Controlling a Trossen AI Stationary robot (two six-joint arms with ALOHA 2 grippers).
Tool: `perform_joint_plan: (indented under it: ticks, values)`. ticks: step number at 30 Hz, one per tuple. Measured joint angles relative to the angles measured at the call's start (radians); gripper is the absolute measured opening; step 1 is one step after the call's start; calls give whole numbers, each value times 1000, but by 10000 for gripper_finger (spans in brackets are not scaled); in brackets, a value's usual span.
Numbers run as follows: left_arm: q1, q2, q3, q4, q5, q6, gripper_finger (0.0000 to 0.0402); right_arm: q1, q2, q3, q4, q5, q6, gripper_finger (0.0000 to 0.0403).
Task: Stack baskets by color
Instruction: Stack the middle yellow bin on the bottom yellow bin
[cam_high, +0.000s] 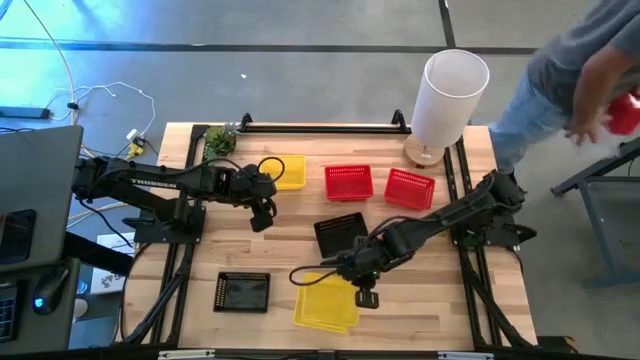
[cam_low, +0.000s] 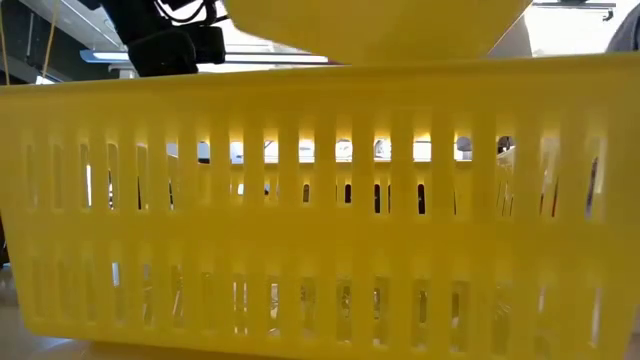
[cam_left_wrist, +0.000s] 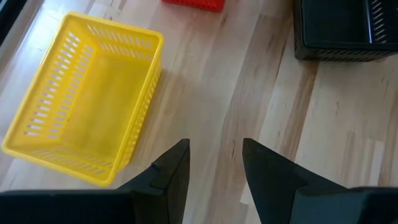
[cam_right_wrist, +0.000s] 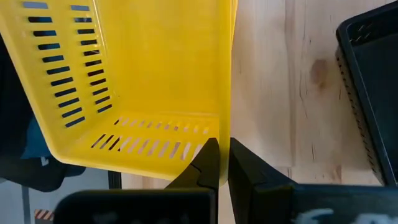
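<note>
So far only yellow has begun: the right pincer (cam_high: 366, 297) is clenched on the wall of a yellow basket (cam_high: 326, 301) over another at the table's (cam_high: 430, 300) front edge. The left pincer (cam_high: 262, 222) hangs released near the third yellow basket (cam_high: 289, 171); red and black lie unstacked.
</note>
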Motion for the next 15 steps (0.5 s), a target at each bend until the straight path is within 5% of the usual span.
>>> perform_joint_plan:
  ticks: [15]
  values:
    - [0,1,0,-1,2,0,133,0,47,0,90,-36,33,0]
